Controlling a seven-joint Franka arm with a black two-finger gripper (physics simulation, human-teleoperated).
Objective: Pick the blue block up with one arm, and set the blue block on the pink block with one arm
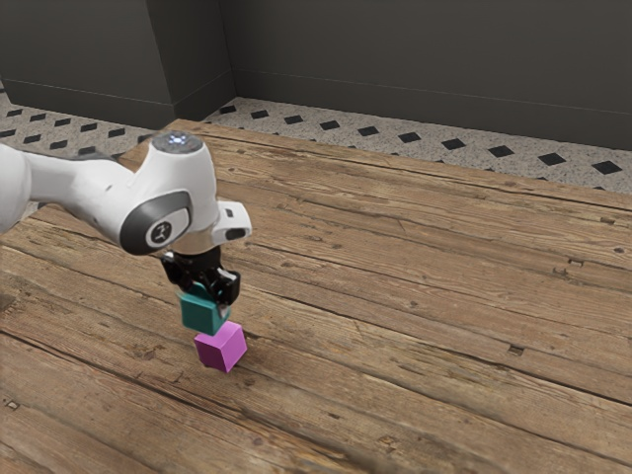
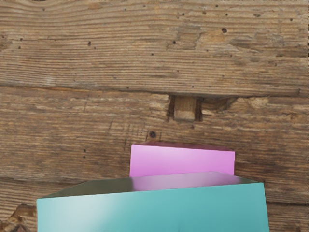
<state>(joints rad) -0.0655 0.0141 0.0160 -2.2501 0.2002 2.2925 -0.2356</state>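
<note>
My black gripper is shut on a teal-blue block, held from two sides just under the white hand. Below it, slightly toward the exterior view's right, the pink block rests on the wooden table. The blue block hangs right above the pink one; whether they touch I cannot tell. In the wrist view the blue block looms large and close under the hand, with the pink block's top showing just beyond it.
The wooden plank table stretches wide toward the exterior view's right and front. A tiled floor and dark walls lie behind the table's far edge. A small knot notch in the wood sits beyond the pink block.
</note>
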